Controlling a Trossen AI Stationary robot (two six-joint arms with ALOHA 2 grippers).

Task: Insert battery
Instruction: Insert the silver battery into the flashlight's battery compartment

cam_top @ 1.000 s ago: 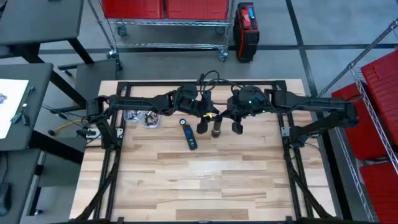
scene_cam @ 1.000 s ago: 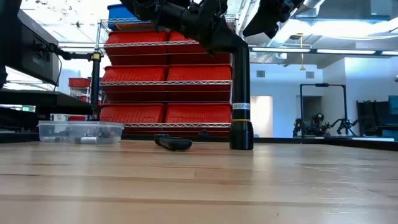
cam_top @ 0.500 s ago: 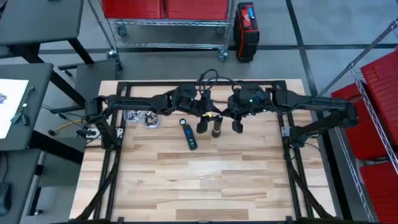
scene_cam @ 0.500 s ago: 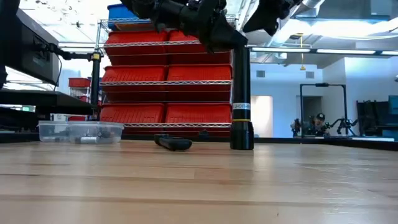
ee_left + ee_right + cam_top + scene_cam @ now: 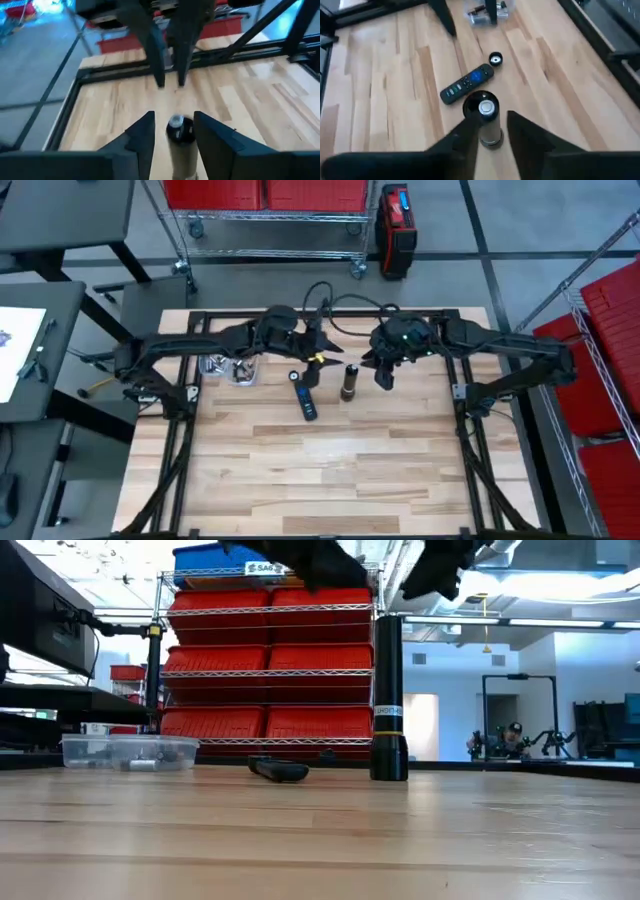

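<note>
**Battery seated in the flashlight, cap not yet on**

The wooden surface (image 5: 320, 450) stands before red shelves. The flashlight (image 5: 348, 383) stands upright near the far edge, the battery (image 5: 487, 107) showing in its open top. Both hands hover above it, spread and empty: the left hand (image 5: 172, 135), the right hand (image 5: 492, 132). I judge the insertion done; next comes the cap (image 5: 495, 59), lying beside the remote (image 5: 304, 397). The contents of the clear box (image 5: 128, 752) are unclear.

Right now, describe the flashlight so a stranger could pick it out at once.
Look at the far half of the wooden table, between the two grippers. The flashlight stands there upright, a black cylinder with its open end up. Unlike the flat remote lying beside it and the small round cap past that, it is the only tall standing thing.
</note>
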